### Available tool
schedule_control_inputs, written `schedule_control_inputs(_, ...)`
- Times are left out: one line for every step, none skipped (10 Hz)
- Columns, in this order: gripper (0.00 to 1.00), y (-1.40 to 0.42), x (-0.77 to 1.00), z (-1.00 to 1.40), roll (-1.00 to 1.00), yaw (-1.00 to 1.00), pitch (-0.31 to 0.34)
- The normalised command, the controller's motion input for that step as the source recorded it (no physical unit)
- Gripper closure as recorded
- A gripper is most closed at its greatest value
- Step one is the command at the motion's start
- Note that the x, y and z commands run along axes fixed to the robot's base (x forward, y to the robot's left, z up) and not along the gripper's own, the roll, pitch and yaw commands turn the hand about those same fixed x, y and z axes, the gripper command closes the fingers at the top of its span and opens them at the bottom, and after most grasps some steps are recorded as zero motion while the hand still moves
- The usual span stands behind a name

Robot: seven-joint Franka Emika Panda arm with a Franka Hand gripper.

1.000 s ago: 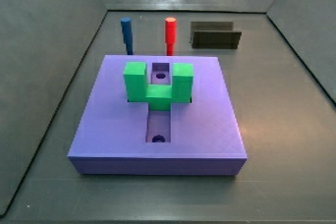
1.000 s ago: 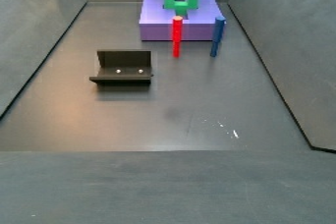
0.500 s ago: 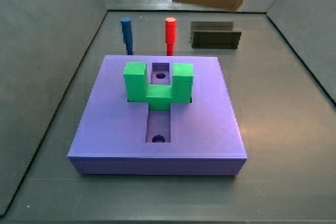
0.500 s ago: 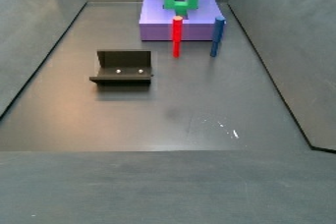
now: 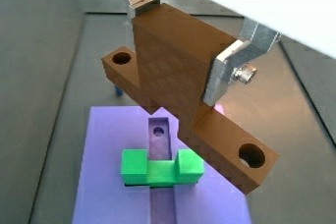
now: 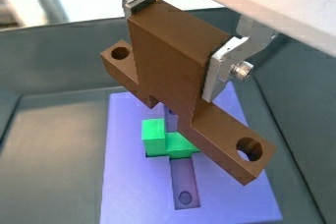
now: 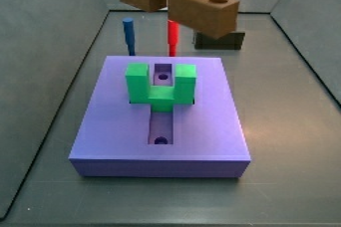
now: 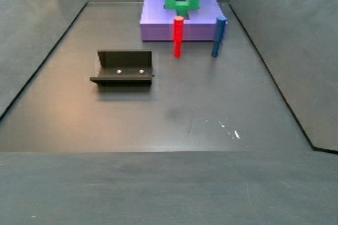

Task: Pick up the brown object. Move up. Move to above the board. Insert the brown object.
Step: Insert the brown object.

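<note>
My gripper (image 5: 183,43) is shut on the upright crosspiece of the brown object (image 5: 184,81), a wood-coloured cross with round holes at both ends of its long bar. Both wrist views show this grip (image 6: 182,39). The piece hangs high above the far part of the purple-blue board (image 5: 112,159), over its green U-shaped block (image 5: 157,167) and central groove. In a side view the brown object (image 7: 180,2) hangs at the top of the picture, over the far edge of the board (image 7: 200,121), well clear of the green block (image 7: 160,84). The fingers are out of both side views.
A red peg (image 7: 173,34) and a blue peg (image 7: 130,34) stand just beyond the board's far edge. The dark fixture (image 8: 123,68) stands on the floor away from the board (image 8: 158,17). Sloping grey walls enclose the floor.
The brown object has come further into a side view from the top, moving down and toward the board. The board, pegs and fixture have not moved.
</note>
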Motion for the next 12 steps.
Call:
schedule_control_inputs(1.00,-0.09,0.00,-0.17,0.24,-0.90,0.000)
schedule_control_inputs(1.00,-0.06,0.00,-0.18,0.25,-0.91,0.000)
schedule_control_inputs(1.00,-0.07,0.00,-0.19,0.26,-0.90,0.000)
schedule_control_inputs(1.00,-0.29,0.00,-0.28,0.07,-0.89,0.000)
schedule_control_inputs(1.00,-0.30,0.00,-0.33,0.00,-0.91,0.000)
schedule_control_inputs(1.00,-0.28,0.00,-0.38,0.03,-0.92,0.000)
schedule_control_inputs(1.00,-0.24,0.00,-0.42,0.07,-0.91,0.010)
schedule_control_inputs(1.00,-0.17,0.11,-0.36,0.11,-0.67,0.107)
schedule_control_inputs(1.00,-0.05,0.19,-0.34,0.12,-0.61,0.147)
schedule_control_inputs(1.00,-0.01,0.17,-0.27,0.06,-0.48,0.111)
schedule_control_inputs(1.00,0.00,0.12,-0.14,0.00,-0.14,0.050)
schedule_control_inputs(1.00,0.00,0.00,-0.19,0.00,-0.18,0.019)
